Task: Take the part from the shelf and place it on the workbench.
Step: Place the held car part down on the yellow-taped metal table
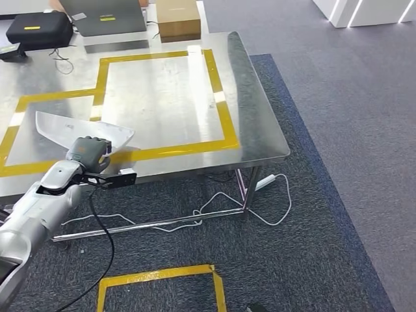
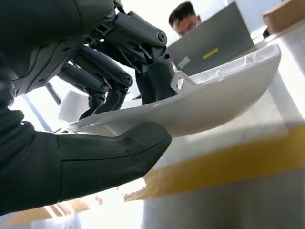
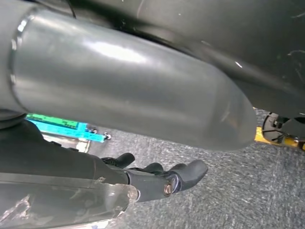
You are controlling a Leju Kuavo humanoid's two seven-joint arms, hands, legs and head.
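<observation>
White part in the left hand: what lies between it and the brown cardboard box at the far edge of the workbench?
In the head view, bare steel workbench crossed by yellow tape lies between the white part and the cardboard box.

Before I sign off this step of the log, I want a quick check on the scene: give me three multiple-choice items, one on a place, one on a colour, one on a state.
1. Where is the white part?
A. Over the near left of the steel workbench
B. On the carpet under the bench
C. On the brown box at the far edge

2. What colour is the tape outlining the zone on the workbench?
A. Red
B. Yellow
C. Blue

3. What is the left hand doing?
A. Hanging free with nothing in it
B. Pressing flat on the bench
C. Holding the white part

Answers:
1 A, the head view shows the part above the bench's near left area, by the tape.
2 B, the strips on the steel are yellow.
3 C, the left wrist view shows the thumb under the part and fingers on top of it.
</observation>
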